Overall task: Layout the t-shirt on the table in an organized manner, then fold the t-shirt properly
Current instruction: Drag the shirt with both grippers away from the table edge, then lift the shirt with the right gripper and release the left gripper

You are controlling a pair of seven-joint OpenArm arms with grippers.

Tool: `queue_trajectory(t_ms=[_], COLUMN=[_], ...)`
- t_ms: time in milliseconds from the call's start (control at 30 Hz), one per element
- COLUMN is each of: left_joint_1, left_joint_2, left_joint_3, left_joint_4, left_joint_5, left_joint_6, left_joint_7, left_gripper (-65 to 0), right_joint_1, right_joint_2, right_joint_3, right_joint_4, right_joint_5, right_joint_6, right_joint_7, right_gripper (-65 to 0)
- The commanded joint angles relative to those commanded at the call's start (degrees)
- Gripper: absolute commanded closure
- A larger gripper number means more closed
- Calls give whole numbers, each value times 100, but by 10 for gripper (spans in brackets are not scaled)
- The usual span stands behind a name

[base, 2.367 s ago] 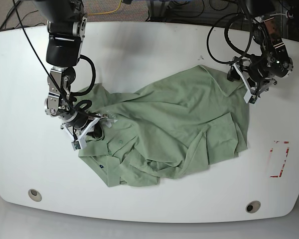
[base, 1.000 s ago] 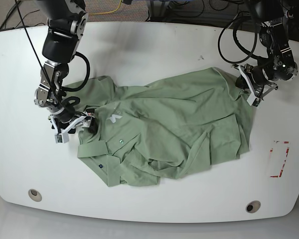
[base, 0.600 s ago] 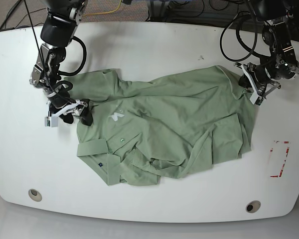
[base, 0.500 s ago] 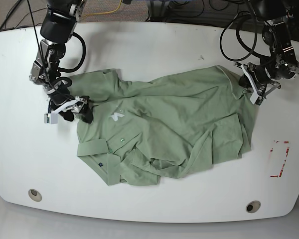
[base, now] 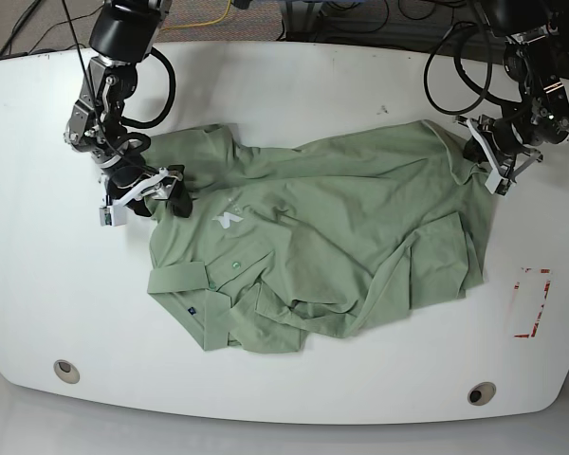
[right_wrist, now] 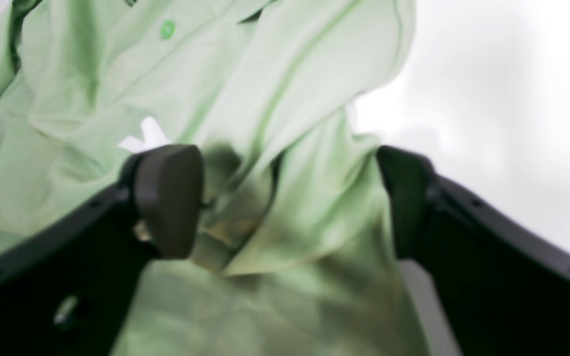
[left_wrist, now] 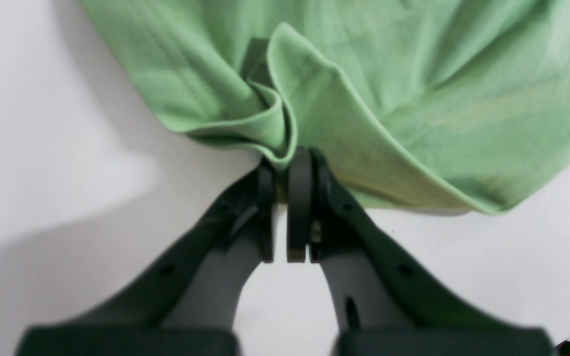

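The pale green t-shirt (base: 332,237) lies rumpled across the middle of the white table (base: 284,95), with its collar (base: 185,284) at the front left and its white logo (base: 225,220) facing up. My left gripper (base: 481,163) is at the shirt's far right edge. In the left wrist view this gripper (left_wrist: 281,165) is shut on a folded bit of the shirt's edge (left_wrist: 275,123). My right gripper (base: 142,197) is at the shirt's upper left. Its fingers (right_wrist: 166,198) stand wide open around bunched fabric (right_wrist: 275,188) beside the logo (right_wrist: 144,138).
A red tape rectangle (base: 531,303) marks the table at the right. Two round grey grommets (base: 66,371) (base: 481,392) sit near the front edge. Cables run from both arms toward the table's back edge.
The right gripper has shifted up toward the back left, and the shirt's left part has spread that way. The left gripper has drawn the shirt's right edge slightly further right.
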Motion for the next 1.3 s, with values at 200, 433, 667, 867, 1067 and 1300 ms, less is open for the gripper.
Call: queue_trajectory(t_ms=[200, 433, 667, 867, 1067, 1300], left_joint_1=[167, 185, 422, 659, 888, 1116], left_joint_2=[0, 0, 0, 26, 158, 387], left_joint_3=[-114, -132, -220, -457, -554, -1301], left_joint_4=[299, 387, 668, 1354, 2321, 2620], left_joint_5=[0, 0, 0, 0, -9, -18], left_joint_6=[0, 0, 0, 0, 0, 0], left_joint_7=[0, 0, 0, 0, 0, 0], left_gripper=[-21, -22, -19, -17, 0, 0], right_joint_1=[-141, -387, -633, -1002, -1530, -2171], right_joint_2=[18, 9, 9, -79, -220, -457], right_joint_3=[0, 0, 0, 0, 9, 18], right_joint_4=[0, 9, 299, 1266, 2620, 3930], right_joint_5=[0, 0, -18, 9, 9, 9], right_joint_6=[0, 44, 431, 431, 431, 431], right_joint_7=[0, 0, -97, -334, -545, -651], right_gripper=[-263, -154, -2, 0, 0, 0])
